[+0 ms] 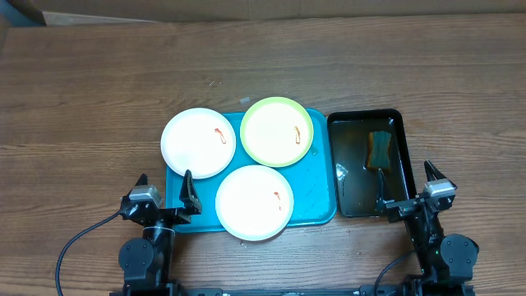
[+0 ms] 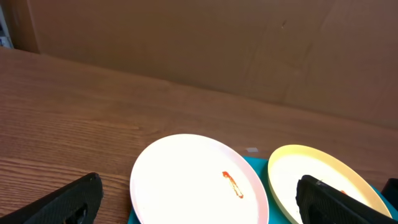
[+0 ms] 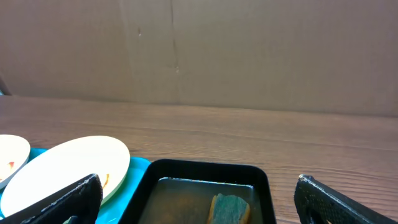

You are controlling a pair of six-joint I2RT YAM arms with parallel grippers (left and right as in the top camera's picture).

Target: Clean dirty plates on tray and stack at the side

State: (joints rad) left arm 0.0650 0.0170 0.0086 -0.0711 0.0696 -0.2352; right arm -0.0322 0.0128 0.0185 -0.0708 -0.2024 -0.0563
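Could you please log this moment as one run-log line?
left gripper: open, empty | right gripper: open, empty | plates: three, smeared, on tray | sponge: in black tub

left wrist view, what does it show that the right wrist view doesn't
Only left wrist: most of a white plate with a red smear.
Only right wrist: the black tub holding a sponge, plus a cropped white plate at its left edge; I cannot tell which one.
Both: the yellow-green plate, the blue tray, the wooden table. Each also shows its own arm's open tool, the left tool and right tool.
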